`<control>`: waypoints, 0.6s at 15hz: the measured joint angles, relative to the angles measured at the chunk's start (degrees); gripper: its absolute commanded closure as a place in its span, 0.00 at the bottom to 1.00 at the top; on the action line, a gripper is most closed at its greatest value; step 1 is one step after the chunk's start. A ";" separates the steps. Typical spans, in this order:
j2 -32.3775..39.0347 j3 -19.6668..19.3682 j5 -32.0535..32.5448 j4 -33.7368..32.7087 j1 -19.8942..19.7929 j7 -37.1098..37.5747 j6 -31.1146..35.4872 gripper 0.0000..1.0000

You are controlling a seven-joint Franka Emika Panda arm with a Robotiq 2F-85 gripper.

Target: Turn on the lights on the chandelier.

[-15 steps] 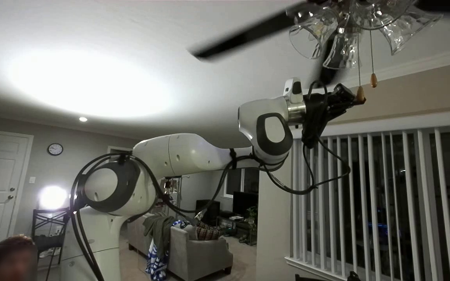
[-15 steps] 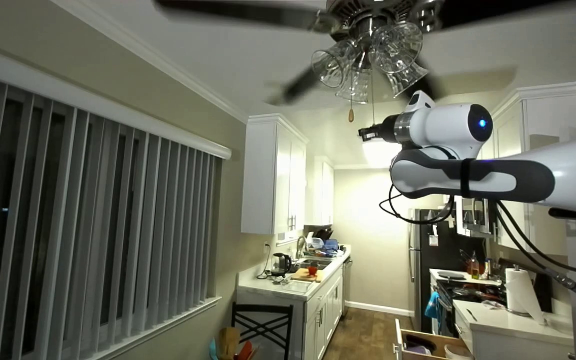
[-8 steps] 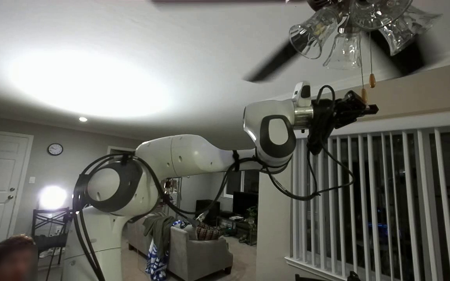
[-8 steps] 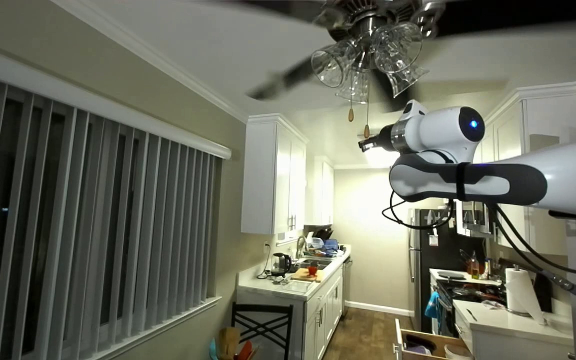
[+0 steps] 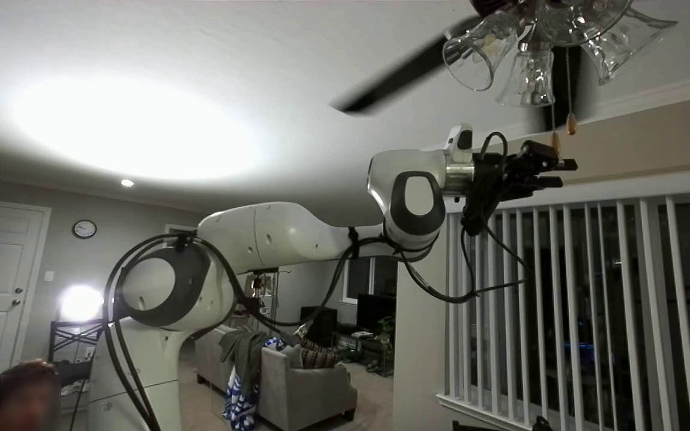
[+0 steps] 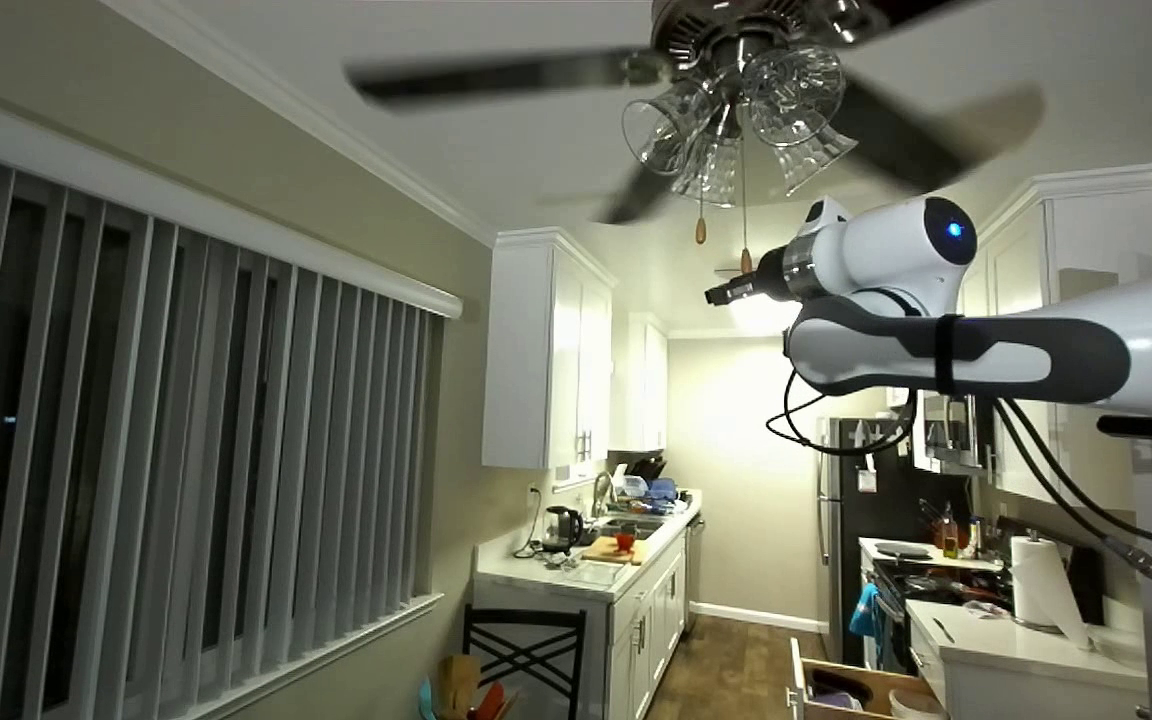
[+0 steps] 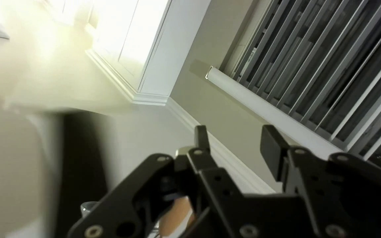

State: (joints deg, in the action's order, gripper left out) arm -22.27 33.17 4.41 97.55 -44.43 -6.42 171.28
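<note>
The chandelier (image 6: 739, 48) is a ceiling fan with a dark hub, blurred dark blades and thin pull chains. Its lights (image 5: 527, 78), clear glass shades, also show in an exterior view (image 6: 794, 97); they look unlit. My gripper (image 5: 562, 173) is open and empty just below the nearer wooden pull knob (image 5: 556, 143). In an exterior view the gripper (image 6: 719, 294) points left, with that knob (image 6: 746, 260) just above its fingers. In the wrist view the gripper (image 7: 235, 142) has a gap between its fingertips; an orange-brown knob (image 7: 174, 216) shows behind the left finger, partly hidden.
A second pull knob (image 5: 571, 124) hangs slightly higher; it also shows in an exterior view (image 6: 701, 231). A spinning blade (image 7: 81, 165) blurs across the wrist view. Window blinds (image 5: 566, 299) stand behind and below the gripper. White cabinets (image 6: 546, 350) stand beyond.
One second ago the knob was at my closed-looking fingertips. The gripper moved forward and down, then slightly back; the knob now hangs above it and the fingers are spread. The fan blades have turned.
</note>
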 measured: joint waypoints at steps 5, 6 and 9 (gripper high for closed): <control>-0.73 -11.38 4.03 -0.64 14.17 2.32 -2.89 0.00; -1.01 -11.52 3.96 -1.03 14.17 2.33 -2.95 0.00; -1.32 -10.79 3.97 -2.37 13.65 2.48 -3.20 0.00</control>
State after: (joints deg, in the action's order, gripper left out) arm -23.60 22.38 8.38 95.18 -30.78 -3.94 168.08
